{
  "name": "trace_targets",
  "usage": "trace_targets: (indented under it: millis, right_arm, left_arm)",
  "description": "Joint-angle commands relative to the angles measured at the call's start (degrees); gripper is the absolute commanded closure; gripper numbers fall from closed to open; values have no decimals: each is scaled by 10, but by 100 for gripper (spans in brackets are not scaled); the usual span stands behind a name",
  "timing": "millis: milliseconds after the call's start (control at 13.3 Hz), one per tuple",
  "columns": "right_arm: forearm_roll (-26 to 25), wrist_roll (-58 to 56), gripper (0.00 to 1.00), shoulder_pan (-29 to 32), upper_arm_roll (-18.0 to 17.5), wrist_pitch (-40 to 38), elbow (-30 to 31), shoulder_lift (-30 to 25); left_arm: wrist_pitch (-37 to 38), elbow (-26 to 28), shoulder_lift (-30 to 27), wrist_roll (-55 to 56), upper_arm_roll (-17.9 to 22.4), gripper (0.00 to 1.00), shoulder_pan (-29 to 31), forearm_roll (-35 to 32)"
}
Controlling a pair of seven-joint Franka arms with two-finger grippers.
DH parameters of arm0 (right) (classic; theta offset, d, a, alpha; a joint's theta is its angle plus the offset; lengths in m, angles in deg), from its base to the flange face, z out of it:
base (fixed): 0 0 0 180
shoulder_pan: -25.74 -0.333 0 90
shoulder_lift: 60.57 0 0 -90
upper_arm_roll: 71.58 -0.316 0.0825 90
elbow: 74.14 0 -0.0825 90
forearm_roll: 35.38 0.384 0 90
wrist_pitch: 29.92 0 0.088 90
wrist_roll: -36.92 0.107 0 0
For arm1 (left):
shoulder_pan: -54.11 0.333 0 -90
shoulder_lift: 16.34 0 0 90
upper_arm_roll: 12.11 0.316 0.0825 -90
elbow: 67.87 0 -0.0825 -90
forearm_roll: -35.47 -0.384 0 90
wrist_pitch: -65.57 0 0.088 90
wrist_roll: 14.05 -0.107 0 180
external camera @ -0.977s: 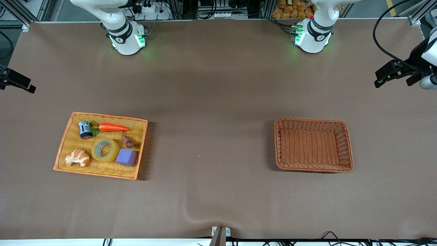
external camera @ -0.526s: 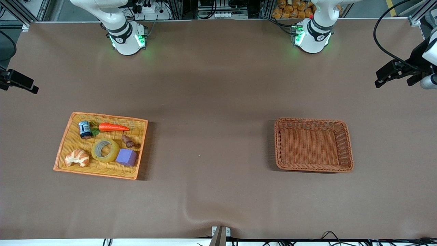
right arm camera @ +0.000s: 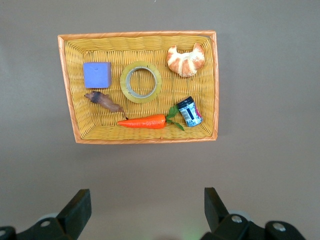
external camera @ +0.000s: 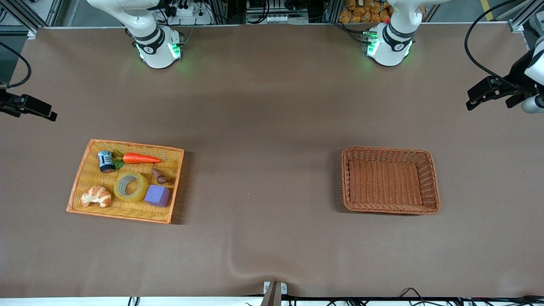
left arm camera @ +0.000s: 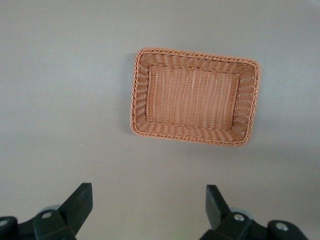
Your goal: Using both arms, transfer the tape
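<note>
The yellow tape roll (external camera: pixel 142 192) lies flat in the yellow wicker tray (external camera: pixel 127 145) at the right arm's end of the table, between a croissant (external camera: pixel 96 196) and a purple cube (external camera: pixel 157 196). It also shows in the right wrist view (right arm camera: pixel 124 82). My right gripper (external camera: pixel 46 114) hangs open and empty high over the table's edge, apart from the tray; its fingers (right arm camera: pixel 77 207) are spread wide. My left gripper (external camera: pixel 471 98) is open and empty high over the left arm's end of the table, its fingers (left arm camera: pixel 80 202) spread wide.
A brown wicker basket (external camera: pixel 431 182) stands empty toward the left arm's end; it shows in the left wrist view (left arm camera: pixel 135 100). The tray also holds a carrot (external camera: pixel 140 159), a small can (external camera: pixel 105 161) and a brown piece (external camera: pixel 159 175).
My right gripper has moved a little inward over the table from its edge. My left gripper has barely shifted. Nothing on the table moved.
</note>
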Motion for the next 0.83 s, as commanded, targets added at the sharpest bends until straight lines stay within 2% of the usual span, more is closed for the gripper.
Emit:
trace_targets:
  millis: [0, 300, 751]
  right_arm:
    - [0, 0, 0, 2, -4, -10, -1, -1]
    - [0, -7, 0, -1, -5, -24, -4, -2]
    - [-7, 0, 0, -37, -5, -38, -9, -7]
  left_arm:
    - [8, -7, 2, -17, -3, 0, 6, -5]
    - [3, -9, 6, -17, -3, 0, 6, -5]
    - [2, -4, 9, -17, -3, 0, 8, -5]
